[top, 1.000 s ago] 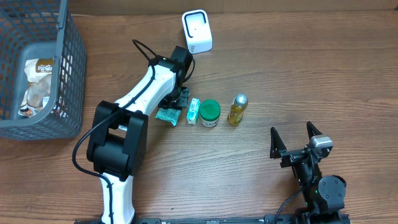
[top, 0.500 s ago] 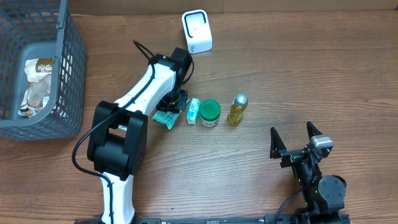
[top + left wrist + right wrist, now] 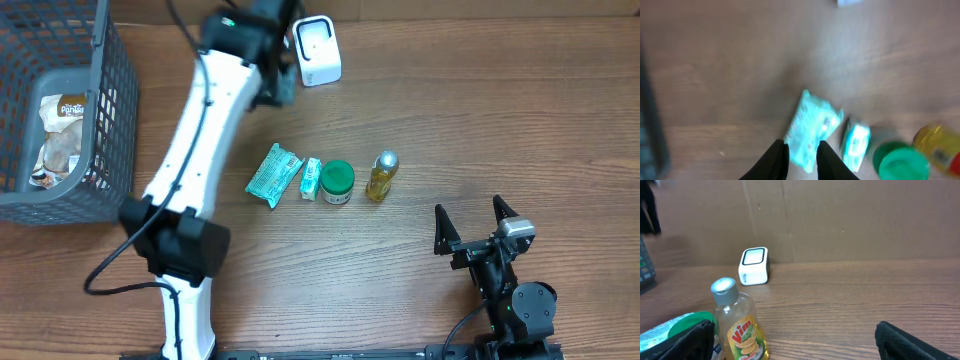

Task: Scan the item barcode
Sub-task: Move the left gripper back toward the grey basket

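A white barcode scanner stands at the back of the table, also in the right wrist view. A row of items lies mid-table: a teal packet, a small teal-and-white box, a green-lidded jar and a yellow Vim bottle. My left gripper hangs high, just left of the scanner. In its blurred wrist view the gripper shows a narrow gap with nothing held, and the packet lies on the wood far below. My right gripper rests wide open at the front right, empty.
A grey mesh basket with a bagged snack inside fills the far left. From the right wrist, the Vim bottle stands close on the left, with bare wood between the fingers. A cardboard wall backs the table.
The left arm has risen from the teal packet and swung back toward the scanner. The packet stays on the table, now fully uncovered. The right arm has not moved.
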You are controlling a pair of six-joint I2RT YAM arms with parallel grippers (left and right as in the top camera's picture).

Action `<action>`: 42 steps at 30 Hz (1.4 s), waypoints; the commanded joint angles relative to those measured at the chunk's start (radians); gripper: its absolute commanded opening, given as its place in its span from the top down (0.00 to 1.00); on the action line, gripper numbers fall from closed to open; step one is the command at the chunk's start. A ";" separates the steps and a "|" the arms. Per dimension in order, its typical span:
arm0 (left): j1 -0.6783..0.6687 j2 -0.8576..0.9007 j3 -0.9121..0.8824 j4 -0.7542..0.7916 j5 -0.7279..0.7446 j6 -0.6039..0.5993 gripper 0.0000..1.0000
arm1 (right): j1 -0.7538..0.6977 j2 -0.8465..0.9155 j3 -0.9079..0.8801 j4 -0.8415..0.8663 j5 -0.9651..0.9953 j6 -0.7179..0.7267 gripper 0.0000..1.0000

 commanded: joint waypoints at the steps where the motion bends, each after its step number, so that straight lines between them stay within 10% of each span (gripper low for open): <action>1: 0.094 -0.050 0.159 -0.016 -0.030 0.014 0.77 | -0.003 -0.008 -0.011 0.006 0.005 -0.008 0.00; 8: 0.299 -0.077 0.267 0.035 -0.138 0.015 0.78 | -0.003 -0.008 -0.011 0.006 0.005 -0.008 0.00; 20: 0.724 -0.062 0.261 0.026 -0.114 -0.015 0.37 | -0.003 -0.008 -0.011 0.006 0.005 -0.008 0.00; 26: 0.872 -0.035 0.218 0.034 -0.018 -0.002 0.33 | -0.003 -0.008 -0.011 0.006 0.005 -0.008 0.00; 42: 0.937 0.097 -0.231 0.220 0.076 0.149 0.25 | -0.003 -0.008 -0.011 0.006 0.005 -0.008 0.00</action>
